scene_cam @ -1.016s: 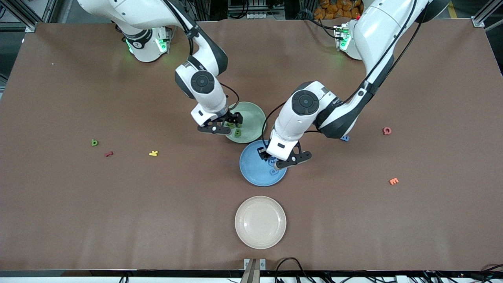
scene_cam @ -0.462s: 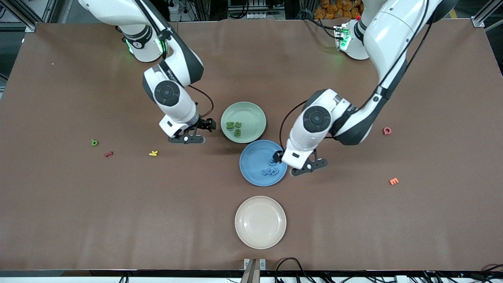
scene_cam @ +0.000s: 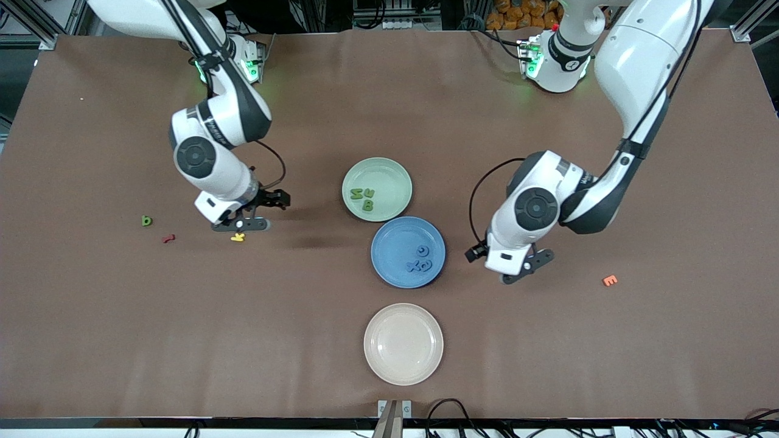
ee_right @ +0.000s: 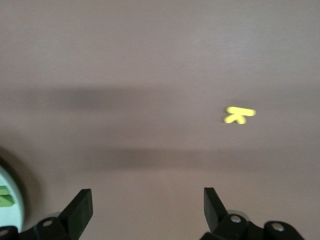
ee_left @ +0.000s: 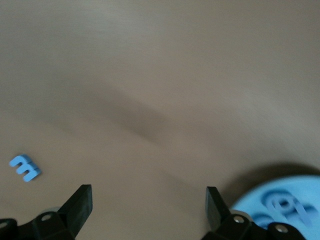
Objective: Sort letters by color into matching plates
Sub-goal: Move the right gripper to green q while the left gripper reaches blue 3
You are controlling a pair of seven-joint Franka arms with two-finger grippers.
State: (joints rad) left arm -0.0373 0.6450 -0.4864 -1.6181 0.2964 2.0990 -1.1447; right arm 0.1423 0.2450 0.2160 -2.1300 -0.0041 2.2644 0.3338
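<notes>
The left gripper hangs with fingers spread over bare brown table, just beside the blue plate, whose rim is the one thing crowding it toward the middle. Toward its own arm's end the cloth runs open as far as an orange letter, well apart. A light blue letter lies loose on the cloth ahead of its fingertips. The right gripper, fingers likewise apart, is over open table with a yellow letter just beside it; the mint green plate stands well clear, with free cloth between.
</notes>
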